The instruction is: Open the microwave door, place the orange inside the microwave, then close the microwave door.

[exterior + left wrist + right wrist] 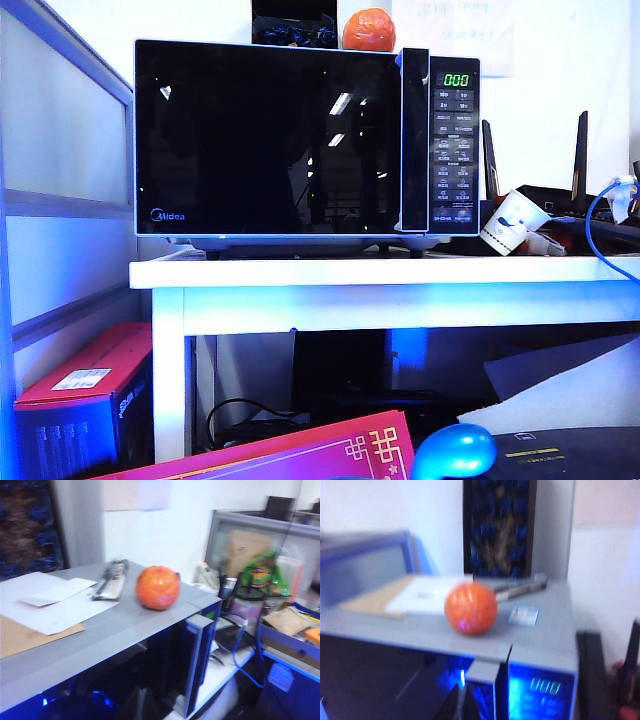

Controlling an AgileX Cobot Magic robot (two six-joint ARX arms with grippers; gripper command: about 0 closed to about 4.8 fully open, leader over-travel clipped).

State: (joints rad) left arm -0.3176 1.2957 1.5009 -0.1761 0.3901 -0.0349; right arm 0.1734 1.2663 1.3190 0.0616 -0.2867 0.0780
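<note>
The door (265,138) is shut flush with the microwave (305,140), so the opening step is not yet done. The orange (369,29) sits on the roof near the front edge, above the handle (414,140). Neither gripper shows in the exterior view. The right gripper (461,703), a dark tip before the door, is closed and empty; the left gripper (141,705) is closed and empty too. Next, a finger must hook the handle; the table (400,272) leaves swing room in front.

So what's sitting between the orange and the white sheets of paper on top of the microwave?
A dark, elongated object lies between the orange and the white paper on the microwave, clearest in the left wrist view.
</note>
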